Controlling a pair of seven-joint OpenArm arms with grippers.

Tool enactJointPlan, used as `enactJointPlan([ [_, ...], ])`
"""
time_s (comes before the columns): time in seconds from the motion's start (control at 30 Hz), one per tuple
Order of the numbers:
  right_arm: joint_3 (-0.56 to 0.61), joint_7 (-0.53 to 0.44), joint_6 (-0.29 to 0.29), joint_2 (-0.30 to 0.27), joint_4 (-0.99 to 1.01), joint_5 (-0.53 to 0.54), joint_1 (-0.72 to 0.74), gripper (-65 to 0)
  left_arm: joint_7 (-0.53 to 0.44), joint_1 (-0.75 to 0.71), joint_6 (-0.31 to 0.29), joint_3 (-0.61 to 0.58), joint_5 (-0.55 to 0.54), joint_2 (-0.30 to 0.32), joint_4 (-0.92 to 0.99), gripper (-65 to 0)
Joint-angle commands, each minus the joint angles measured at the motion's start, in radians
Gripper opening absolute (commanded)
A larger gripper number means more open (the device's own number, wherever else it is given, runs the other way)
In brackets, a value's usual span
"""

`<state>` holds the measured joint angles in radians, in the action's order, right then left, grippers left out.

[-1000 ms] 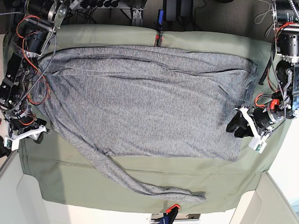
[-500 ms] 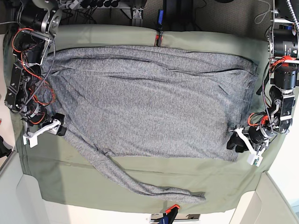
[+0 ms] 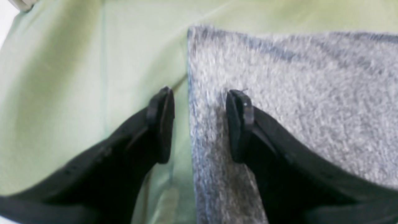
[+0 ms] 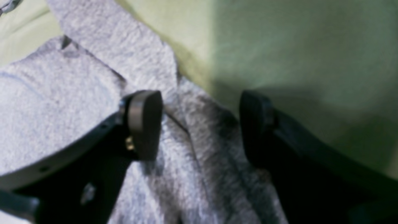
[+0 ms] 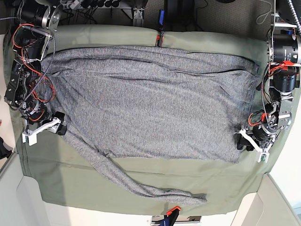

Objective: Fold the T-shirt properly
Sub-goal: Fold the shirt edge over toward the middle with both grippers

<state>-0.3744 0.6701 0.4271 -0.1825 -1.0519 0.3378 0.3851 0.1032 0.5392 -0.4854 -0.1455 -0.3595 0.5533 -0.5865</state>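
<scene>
The heather-grey T-shirt [image 5: 150, 103] lies spread flat across the table, with one sleeve [image 5: 141, 186] trailing toward the front edge. At the shirt's front right corner, my left gripper [image 5: 244, 141] is open. In the left wrist view the left gripper [image 3: 199, 124] straddles the hem of the T-shirt [image 3: 311, 93], one finger on the cloth and one on the fabric. My right gripper [image 5: 59, 129] is at the shirt's left edge where the sleeve starts. Seen from the right wrist, the right gripper [image 4: 200, 124] stands wide open over a fold of the T-shirt [image 4: 46, 109].
An olive-green table cloth [image 5: 141, 28] covers the table under the shirt. Clamps hold it at the back edge [image 5: 160, 36] and the front edge [image 5: 172, 211]. Red cables hang along the arm [image 5: 28, 70] on the view's left. White panels stand at the front corners [image 5: 28, 202].
The right gripper came in from the table's left edge onto the shirt's edge and its jaws spread wider. The left gripper slid down to the shirt's front right corner.
</scene>
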Motion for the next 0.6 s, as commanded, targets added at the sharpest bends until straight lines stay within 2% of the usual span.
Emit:
enactJointPlan([
  [0.0, 0.000, 0.017, 0.008, -0.008, -0.013, 0.011, 0.019, -25.6, -0.030, 0.039, 0.013, 0.005, -0.009, 0.011, 0.007, -34.9],
  [0.13, 0.000, 0.027, 0.007, -0.008, -0.013, 0.011, 0.018, -25.6, -0.066, 0.063, 0.047, 0.005, -0.009, -0.011, 0.096, -34.9],
  [0.27, 0.000, 0.027, 0.007, -0.008, -0.013, 0.011, 0.019, -25.6, -0.077, 0.064, 0.002, 0.005, -0.009, -0.033, 0.119, -34.9],
  [0.47, 0.000, 0.027, 0.007, -0.008, -0.013, 0.010, 0.019, -25.6, -0.077, 0.077, -0.003, 0.005, -0.010, -0.060, 0.119, -34.9],
  [0.57, 0.000, 0.027, 0.008, -0.008, -0.013, 0.010, 0.018, -25.6, -0.077, 0.085, -0.054, 0.005, -0.017, -0.073, 0.119, -34.9],
])
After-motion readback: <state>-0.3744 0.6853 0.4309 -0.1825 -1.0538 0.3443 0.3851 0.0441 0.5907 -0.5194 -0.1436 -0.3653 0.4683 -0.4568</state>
